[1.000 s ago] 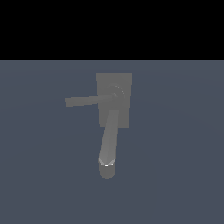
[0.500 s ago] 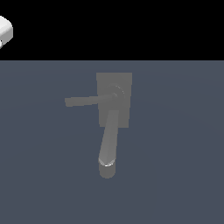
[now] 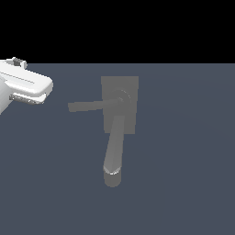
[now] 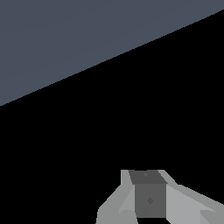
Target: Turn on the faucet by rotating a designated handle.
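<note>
The grey faucet (image 3: 120,103) stands mid-floor in the exterior view, with a flat rectangular base plate (image 3: 129,82) and a thick round-ended spout (image 3: 114,153) reaching toward the camera. The handle (image 3: 89,106), a thin straight bar, juts from the round hub toward the exterior view's left. My white hand (image 3: 28,85) enters at the exterior view's left edge, well apart from the handle's squared end and farther back. In the wrist view only the grey gripper (image 4: 148,186) shows against floor and black; its jaws cannot be read. The faucet is outside the wrist view.
A flat blue-grey floor (image 3: 183,174) spreads around the faucet. Black background lies beyond its far edge.
My white hand has come further into the exterior view from the left, moving right and down toward the faucet. The faucet and its handle have not moved.
</note>
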{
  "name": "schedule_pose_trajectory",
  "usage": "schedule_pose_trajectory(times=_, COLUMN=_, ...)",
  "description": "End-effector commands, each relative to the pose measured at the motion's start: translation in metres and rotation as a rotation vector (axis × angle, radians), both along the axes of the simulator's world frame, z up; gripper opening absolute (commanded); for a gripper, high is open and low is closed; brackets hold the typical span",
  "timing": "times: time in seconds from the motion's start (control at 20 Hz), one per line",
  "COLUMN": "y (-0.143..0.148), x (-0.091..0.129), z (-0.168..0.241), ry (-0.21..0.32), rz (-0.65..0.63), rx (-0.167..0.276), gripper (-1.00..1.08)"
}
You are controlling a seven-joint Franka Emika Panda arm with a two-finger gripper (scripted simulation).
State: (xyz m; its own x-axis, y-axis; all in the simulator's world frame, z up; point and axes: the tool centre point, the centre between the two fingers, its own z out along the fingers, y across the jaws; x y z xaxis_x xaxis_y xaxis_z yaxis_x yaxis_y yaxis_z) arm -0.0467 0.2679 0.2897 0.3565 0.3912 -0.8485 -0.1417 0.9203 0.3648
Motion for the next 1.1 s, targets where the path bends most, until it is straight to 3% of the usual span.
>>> schedule_pose_trajectory(times=0.0, y=-0.011, x=0.003, z=-0.028, ry=0.055, rz=-0.011, rx=-0.054, gripper=-1.00)
schedule_pose_trajectory(times=0.45, y=-0.040, x=0.006, z=-0.083, ry=0.169, rz=-0.042, rx=-0.158, gripper=-1.00)
schedule_pose_trajectory(times=1.05, y=-0.070, x=0.012, z=-0.102, ry=0.222, rz=-0.078, rx=-0.224, gripper=-1.00)
